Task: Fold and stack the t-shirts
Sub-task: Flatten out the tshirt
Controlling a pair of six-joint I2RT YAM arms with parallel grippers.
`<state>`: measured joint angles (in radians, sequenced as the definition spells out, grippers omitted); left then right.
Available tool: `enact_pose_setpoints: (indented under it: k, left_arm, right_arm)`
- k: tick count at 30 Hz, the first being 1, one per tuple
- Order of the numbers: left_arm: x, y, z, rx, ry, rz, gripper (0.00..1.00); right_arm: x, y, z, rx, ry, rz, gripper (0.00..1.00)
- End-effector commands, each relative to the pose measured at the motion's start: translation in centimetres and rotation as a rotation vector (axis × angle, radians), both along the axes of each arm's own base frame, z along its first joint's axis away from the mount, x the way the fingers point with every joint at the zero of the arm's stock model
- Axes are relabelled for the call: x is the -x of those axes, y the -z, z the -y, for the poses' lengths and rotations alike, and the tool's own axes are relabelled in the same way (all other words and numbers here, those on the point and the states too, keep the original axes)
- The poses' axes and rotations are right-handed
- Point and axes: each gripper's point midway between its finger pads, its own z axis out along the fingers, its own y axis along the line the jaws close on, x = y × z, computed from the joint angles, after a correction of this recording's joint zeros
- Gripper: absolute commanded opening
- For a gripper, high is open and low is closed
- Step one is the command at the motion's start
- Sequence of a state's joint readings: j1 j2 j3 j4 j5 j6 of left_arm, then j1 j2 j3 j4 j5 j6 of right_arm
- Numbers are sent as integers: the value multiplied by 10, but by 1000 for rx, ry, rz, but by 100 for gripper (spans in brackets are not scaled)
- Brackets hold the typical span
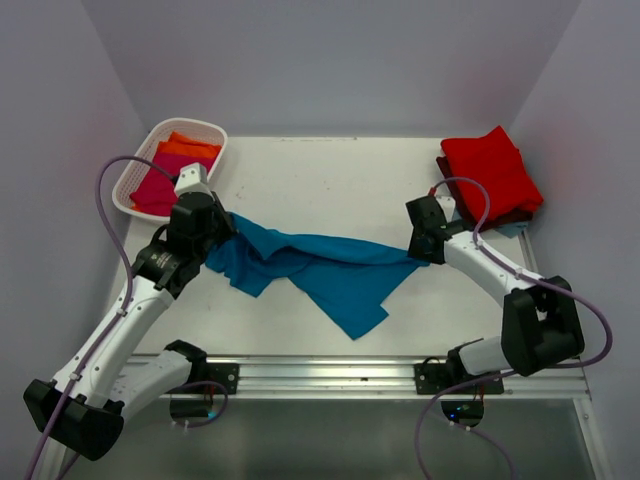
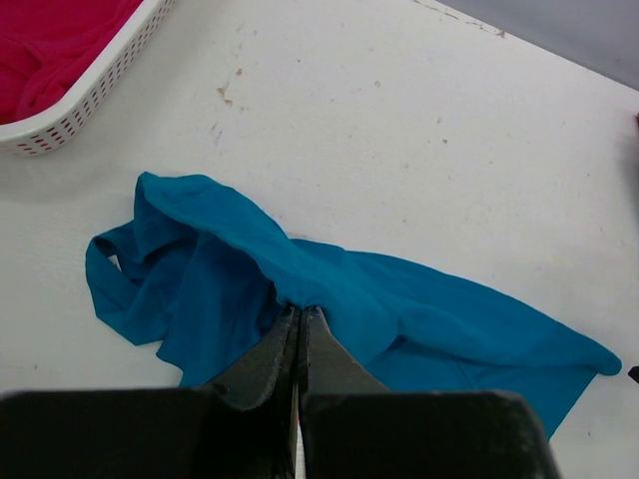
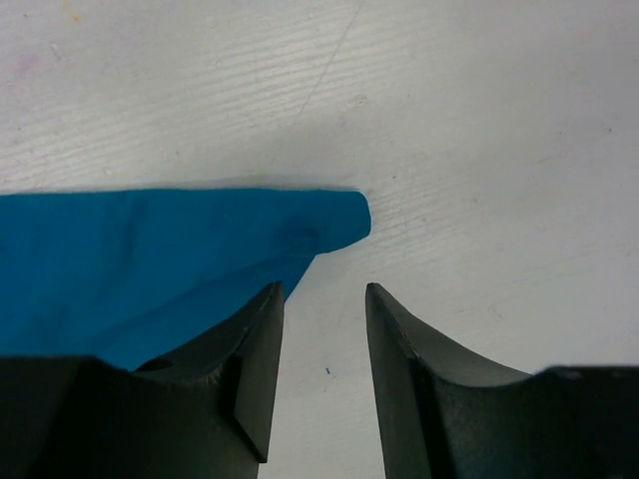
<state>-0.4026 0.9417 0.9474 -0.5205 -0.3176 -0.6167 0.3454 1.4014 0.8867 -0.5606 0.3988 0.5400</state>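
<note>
L gripper: my jaws shut tight, pinching a fold of the teal t-shirt.
R gripper: my jaws part-open, nothing betw. them; shirt corner just ahead.
Position: teal t-shirt stretched across table centre, betw. my arms.
Stack: red t-shirt folded, far-right corner.

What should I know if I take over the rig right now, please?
Left gripper: shut on the teal shirt, at its left end.
Right gripper: open, holding nothing, just short of the shirt's right corner.
The teal shirt lies stretched and crumpled mid-table, unfolded.
Done: a folded red shirt tops a stack at the far right.
Left: fold the teal shirt and stack it; a magenta shirt and an orange shirt wait in the basket.
</note>
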Motion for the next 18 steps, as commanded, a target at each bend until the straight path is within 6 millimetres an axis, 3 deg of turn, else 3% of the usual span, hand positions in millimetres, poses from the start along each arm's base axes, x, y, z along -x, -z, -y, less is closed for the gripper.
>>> enact_pose_setpoints:
  k: [1, 8, 9, 18]
  left_arm:
    - [-2, -14, -1, -14, 2, 36, 0]
    - [-1, -14, -2, -16, -2, 35, 0]
    - [-1, -13, -2, -17, -2, 34, 0]
    - [0, -10, -4, -21, -6, 27, 0]
  right_arm:
    - [-4, 5, 18, 30, 124, 27, 42]
    - [-8, 8, 42, 0, 306, 101, 39]
    - [-6, 16, 43, -31, 316, 82, 38]
    - [-20, 45, 22, -177, 265, 30, 36]
